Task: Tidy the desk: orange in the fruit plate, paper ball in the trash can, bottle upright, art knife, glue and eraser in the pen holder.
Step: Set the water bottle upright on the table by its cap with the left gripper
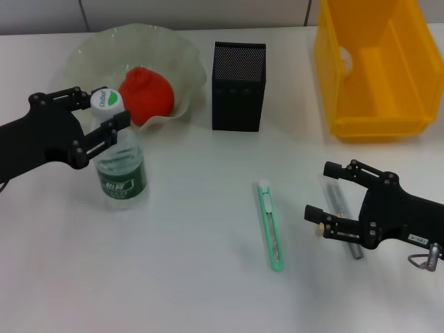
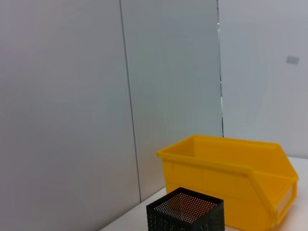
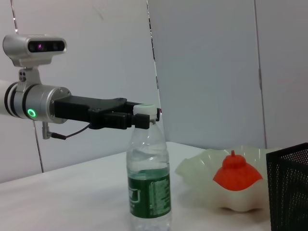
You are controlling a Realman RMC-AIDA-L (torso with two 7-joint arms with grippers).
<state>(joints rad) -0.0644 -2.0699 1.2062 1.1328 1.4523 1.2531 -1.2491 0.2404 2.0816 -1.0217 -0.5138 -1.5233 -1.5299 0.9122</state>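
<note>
The clear bottle point(image 1: 121, 170) with a green label stands upright on the table; it also shows in the right wrist view point(image 3: 149, 187). My left gripper point(image 1: 107, 104) is closed on the white cap point(image 1: 106, 100). The orange point(image 1: 146, 94) lies in the pale fruit plate point(image 1: 90, 52). The green art knife point(image 1: 270, 222) lies flat at the centre. My right gripper point(image 1: 318, 189) is open, low over a grey glue stick point(image 1: 335, 198). The black mesh pen holder point(image 1: 238, 87) stands at the back. The paper ball is in the yellow bin and the eraser is partly hidden under my right gripper.
The yellow trash bin point(image 1: 374, 69) stands at the back right, next to the pen holder; both show in the left wrist view, bin point(image 2: 231, 178) and holder point(image 2: 185, 214). A white wall rises behind the table.
</note>
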